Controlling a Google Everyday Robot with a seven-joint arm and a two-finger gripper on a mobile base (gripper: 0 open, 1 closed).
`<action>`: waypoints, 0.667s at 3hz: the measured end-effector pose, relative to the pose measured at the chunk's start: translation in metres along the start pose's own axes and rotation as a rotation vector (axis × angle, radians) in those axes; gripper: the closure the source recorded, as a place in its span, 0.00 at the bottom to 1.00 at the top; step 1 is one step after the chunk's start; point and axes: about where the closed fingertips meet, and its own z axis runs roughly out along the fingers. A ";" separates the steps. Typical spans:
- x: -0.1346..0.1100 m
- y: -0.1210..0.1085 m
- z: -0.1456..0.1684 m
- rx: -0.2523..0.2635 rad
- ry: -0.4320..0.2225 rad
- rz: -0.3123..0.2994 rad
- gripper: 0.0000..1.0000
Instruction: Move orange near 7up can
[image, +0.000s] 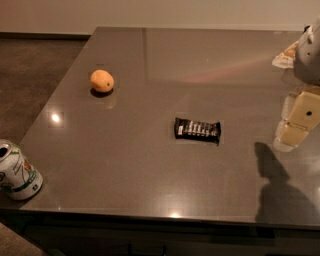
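Table (150, 170) – dark glossy top, fills most of the view. All positions below are relative to the snack bar (197, 130), which lies roughly mid-table.

Gripper (298, 120) – right of the snack bar, at the view's right edge, hanging over the table with its shadow on the near side. It is fully open. It has hold of nothing I can see, and none of the task's things are near it.

7up can (17, 172) – well apart from the snack bar, to the near left, at the table's front-left corner and partly cut off by the view's edge. It is upright.

Orange (102, 81) – far left of the snack bar, well apart from it, resting on the table untouched. Also well apart from the can, with bare tabletop between them.

Step in hand, by my read: the reach hasn't started and the pick is not yet done. The gripper is on the opposite side of the snack bar from the orange.

Next move calls for:
- travelling across the table past the snack bar without clipping it
- coming down over the orange; it is round and will likely roll if nudged off-centre
- after the grasp, carrying it toward the front-left corner and setting it down just beside the can. The can sits close to the edge, so there is little margin there.
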 end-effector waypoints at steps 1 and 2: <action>-0.005 -0.004 0.003 0.000 -0.011 -0.007 0.00; -0.025 -0.018 0.013 -0.003 -0.054 -0.033 0.00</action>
